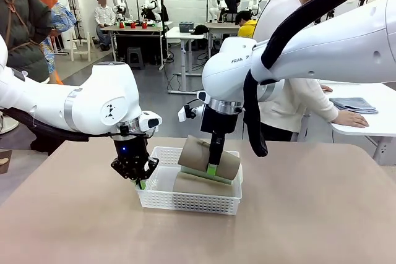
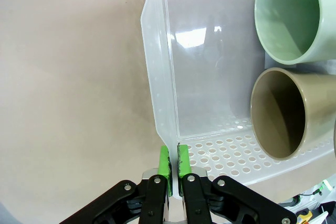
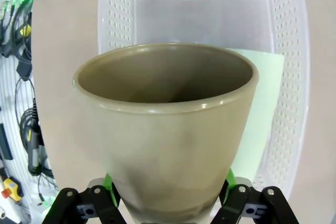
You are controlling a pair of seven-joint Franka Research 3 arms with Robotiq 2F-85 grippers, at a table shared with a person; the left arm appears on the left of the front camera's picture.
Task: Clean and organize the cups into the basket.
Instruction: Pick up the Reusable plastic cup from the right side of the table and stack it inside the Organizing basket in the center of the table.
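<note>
We see the white basket sitting near the middle of the counter. The left end effector hangs at the basket's left end, its green pads pressed together on the basket's thin rim wall. The right end effector has its fingers spread around a brown cup, pinching it near its base on both sides; this cup lies on its side above the basket, on top of the others. Beneath it another brown cup lies in the basket, and a pale green cup lies alongside, both with their open mouths toward the left end. A person stands beyond the counter's far edge.
</note>
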